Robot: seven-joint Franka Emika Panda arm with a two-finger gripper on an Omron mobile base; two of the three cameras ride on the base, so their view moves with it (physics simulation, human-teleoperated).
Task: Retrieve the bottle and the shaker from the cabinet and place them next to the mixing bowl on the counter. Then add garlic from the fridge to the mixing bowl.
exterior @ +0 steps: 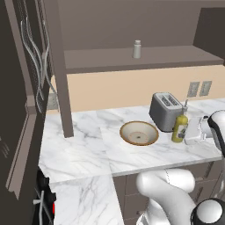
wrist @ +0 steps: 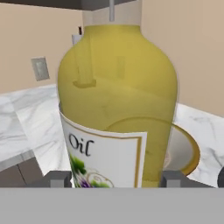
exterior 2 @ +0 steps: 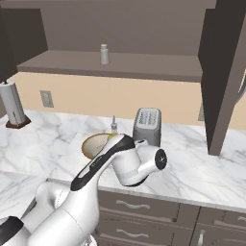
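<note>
The gripper (wrist: 109,179) is closed on the bottle (wrist: 117,105), which is held upright between its fingertips above the counter (exterior: 88,145). The mixing bowl (wrist: 183,151) lies just beyond the bottle; the shaker (exterior: 137,49) stands well above on the cabinet (exterior: 176,59) shelf.

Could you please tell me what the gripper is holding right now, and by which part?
The bottle, with the fingers on either side of its lower, labelled body.
</note>
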